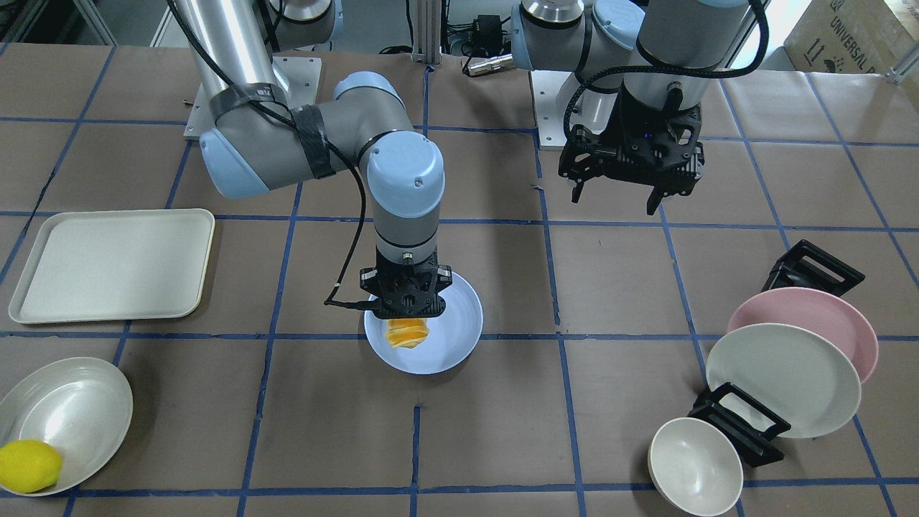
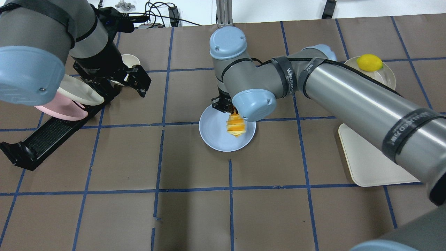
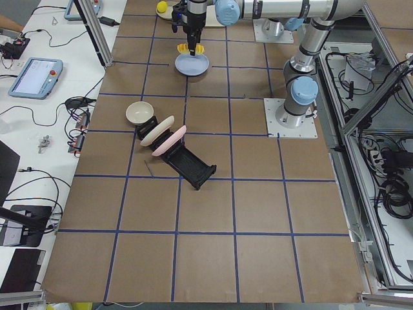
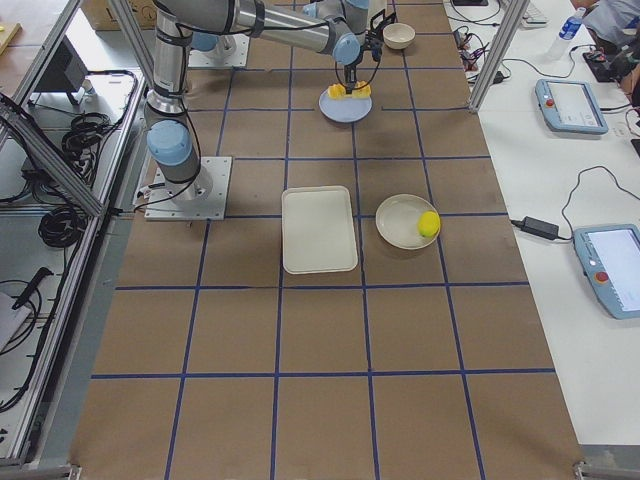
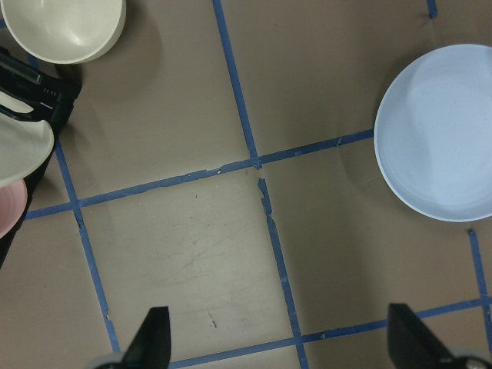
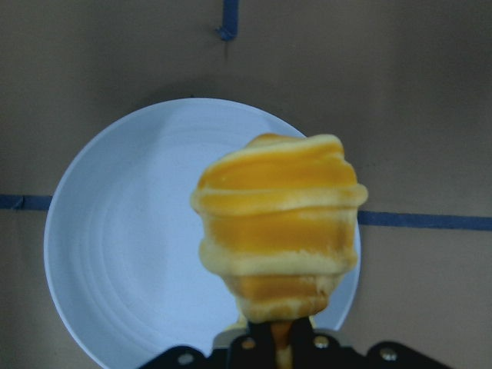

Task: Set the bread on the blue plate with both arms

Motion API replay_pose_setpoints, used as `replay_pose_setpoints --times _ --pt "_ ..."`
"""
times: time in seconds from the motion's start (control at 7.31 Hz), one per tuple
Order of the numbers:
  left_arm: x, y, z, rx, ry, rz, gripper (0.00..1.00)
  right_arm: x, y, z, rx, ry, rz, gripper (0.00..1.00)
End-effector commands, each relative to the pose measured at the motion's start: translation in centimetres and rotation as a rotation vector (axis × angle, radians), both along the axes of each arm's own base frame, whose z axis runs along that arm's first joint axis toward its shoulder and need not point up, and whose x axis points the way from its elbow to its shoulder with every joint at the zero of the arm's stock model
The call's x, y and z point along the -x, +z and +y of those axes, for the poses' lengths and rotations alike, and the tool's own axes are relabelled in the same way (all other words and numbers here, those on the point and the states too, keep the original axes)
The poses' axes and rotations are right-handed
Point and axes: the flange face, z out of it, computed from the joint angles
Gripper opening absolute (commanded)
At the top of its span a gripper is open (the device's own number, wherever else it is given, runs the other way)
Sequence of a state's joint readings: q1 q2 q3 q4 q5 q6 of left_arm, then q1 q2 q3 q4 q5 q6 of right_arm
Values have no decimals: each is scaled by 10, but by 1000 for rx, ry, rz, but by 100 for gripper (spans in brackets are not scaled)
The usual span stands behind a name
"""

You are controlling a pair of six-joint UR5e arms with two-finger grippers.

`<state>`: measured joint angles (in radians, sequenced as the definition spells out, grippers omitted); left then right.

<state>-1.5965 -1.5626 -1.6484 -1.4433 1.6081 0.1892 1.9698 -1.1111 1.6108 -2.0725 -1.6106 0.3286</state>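
1. the right gripper (image 1: 406, 314) is clenched on the bread (image 1: 407, 334), pinching it near one narrow end, and points straight down.
2. the bread hangs over the blue plate (image 1: 456, 327). in the right wrist view its golden-orange segments cover the plate's right half. in the side views it seems to hang just clear of the plate's surface.
3. the blue plate lies flat on the counter (image 1: 502, 431) near its centre, across a blue tape line.
4. the left gripper (image 1: 616, 201) is released, its jaws spread wide with nothing between them. it hangs above the counter on the robot's left, well apart from the blue plate.
5. in the left wrist view the blue plate shows bare at the right edge, with the two fingertips (image 5: 154, 342) low in the frame.
6. on the robot's left a black rack (image 1: 739, 424) holds a pink plate (image 1: 847, 316) and a cream-white plate (image 1: 782, 377), both tilted, with a small bowl (image 1: 695, 467) just beside it.
7. on the robot's right lie a cream tray (image 1: 111, 264) and a pale bowl (image 1: 72, 409) with a lemon (image 1: 29, 465) in it.
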Motion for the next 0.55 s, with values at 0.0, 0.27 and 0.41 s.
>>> replay_pose_setpoints --times 0.0,0.27,0.41 --pt "-1 4 -3 5 9 0 100 -12 -29 2 -14 17 10 14" --pt "0 6 0 -4 9 4 100 -13 -37 -2 -25 17 13 14" --pt "0 6 1 -3 9 5 100 -14 -37 -1 -26 19 10 29"
